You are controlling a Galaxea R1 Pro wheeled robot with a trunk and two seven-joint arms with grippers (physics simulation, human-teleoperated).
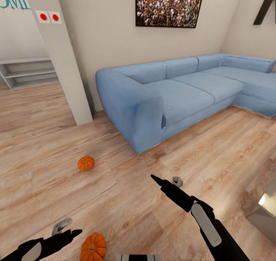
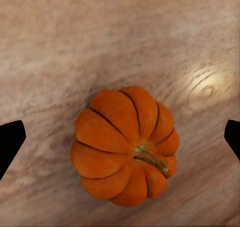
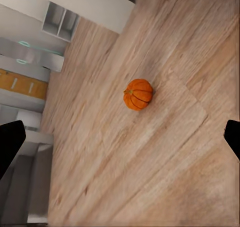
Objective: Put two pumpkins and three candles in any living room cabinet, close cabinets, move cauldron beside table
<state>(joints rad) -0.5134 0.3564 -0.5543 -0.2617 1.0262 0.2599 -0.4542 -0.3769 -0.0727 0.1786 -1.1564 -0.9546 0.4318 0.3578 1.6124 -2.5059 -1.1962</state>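
Two orange ribbed pumpkins lie on the wood floor. The near pumpkin (image 1: 93,247) (image 2: 125,147) sits directly under my left gripper (image 1: 73,233), which is open, its fingertips (image 2: 10,142) wide on either side without touching. The far pumpkin (image 1: 86,163) (image 3: 138,94) lies ahead of my right gripper (image 1: 156,179), also open and held above the floor. No candle is in view. A corner of the glossy grey table (image 1: 268,207) shows at the right edge. The cabinet and cauldron are out of view.
A blue corner sofa (image 1: 180,92) stands ahead against the wall. A white pillar (image 1: 65,61) rises at the left, with grey shelves (image 1: 28,72) beyond it. Wood floor stretches between the sofa, the pillar and me.
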